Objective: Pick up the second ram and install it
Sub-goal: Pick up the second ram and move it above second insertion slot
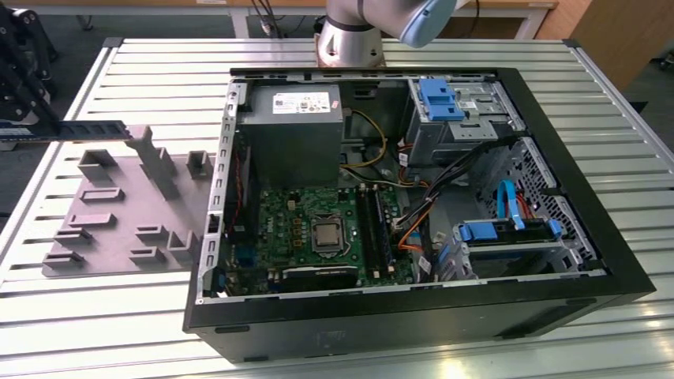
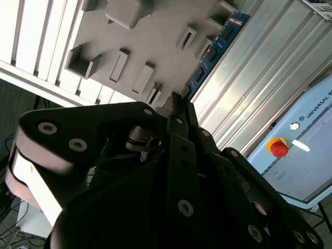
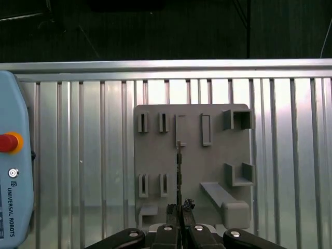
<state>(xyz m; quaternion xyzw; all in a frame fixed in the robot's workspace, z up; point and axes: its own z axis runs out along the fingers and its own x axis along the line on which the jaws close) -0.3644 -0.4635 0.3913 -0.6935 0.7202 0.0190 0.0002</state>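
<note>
Currently, the gripper [image 3: 180,210] has its fingers [image 3: 166,234] pinching the second ram [image 1: 95,129] near its middle. The ram is held level over the grey tray [image 3: 192,179] on the worktop [image 1: 158,71], well apart from the open computer case [image 1: 421,320].

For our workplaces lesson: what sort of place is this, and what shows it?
Probably a robotics lab or test cell: a robot arm's base at a slatted metal table, an open computer case, a teach pendant.
</note>
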